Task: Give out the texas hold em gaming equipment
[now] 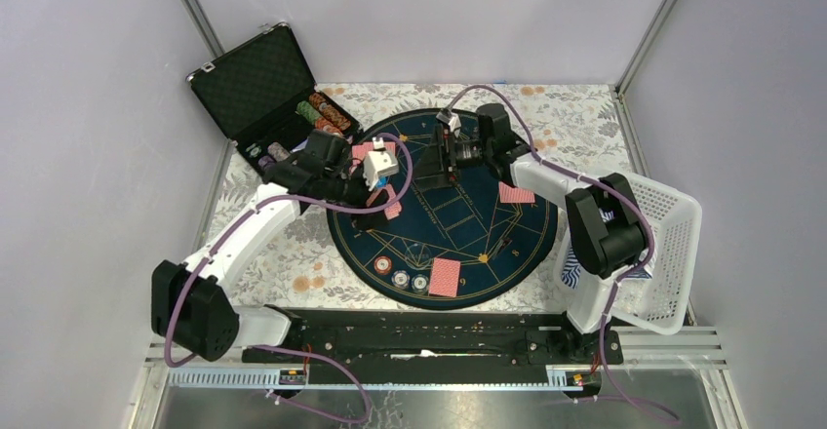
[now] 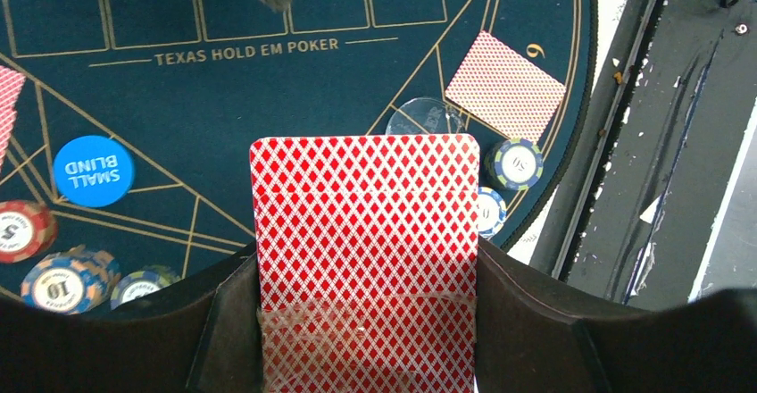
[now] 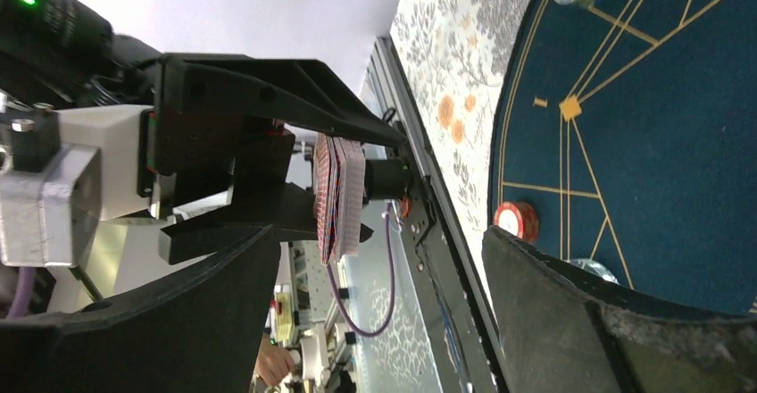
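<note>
place: lab cell | cues: white panel walls (image 1: 419,19), aluminium posts (image 1: 195,15)

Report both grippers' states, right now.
Left gripper: closed on the red-backed cards.
Right gripper: open, nothing between its fingers.

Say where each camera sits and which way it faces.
Top external: above and behind, looking down on the poker mat; left arm, right arm show.
Left wrist: looks down past the left tool gripping the card deck, onto the mat.
Right wrist: looks sideways at the left tool; own fingers at bottom.
Both wrist views share the deck.
</note>
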Motion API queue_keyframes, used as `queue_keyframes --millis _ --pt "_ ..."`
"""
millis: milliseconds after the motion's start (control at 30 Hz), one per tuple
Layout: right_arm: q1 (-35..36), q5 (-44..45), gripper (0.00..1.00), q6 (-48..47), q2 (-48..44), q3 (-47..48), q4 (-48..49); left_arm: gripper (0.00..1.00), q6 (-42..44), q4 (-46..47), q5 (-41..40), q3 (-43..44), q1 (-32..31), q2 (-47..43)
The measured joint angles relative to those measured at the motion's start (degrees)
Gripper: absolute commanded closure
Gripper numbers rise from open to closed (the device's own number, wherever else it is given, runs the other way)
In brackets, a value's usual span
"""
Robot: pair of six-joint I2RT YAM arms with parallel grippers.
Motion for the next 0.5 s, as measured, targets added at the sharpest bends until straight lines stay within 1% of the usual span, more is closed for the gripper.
queue_keyframes --millis 200,500 --pt "2.8 0.0 0.14 -5.7 -1.9 -1.7 -5.3 1.0 0.0 0.0 -0.1 0.0 -1.5 2.0" --pt "7.3 0.6 0.24 -9.3 -2.5 -1.8 -9.7 1.0 0.0 -0.1 -0.3 0.0 -2.4 2.3"
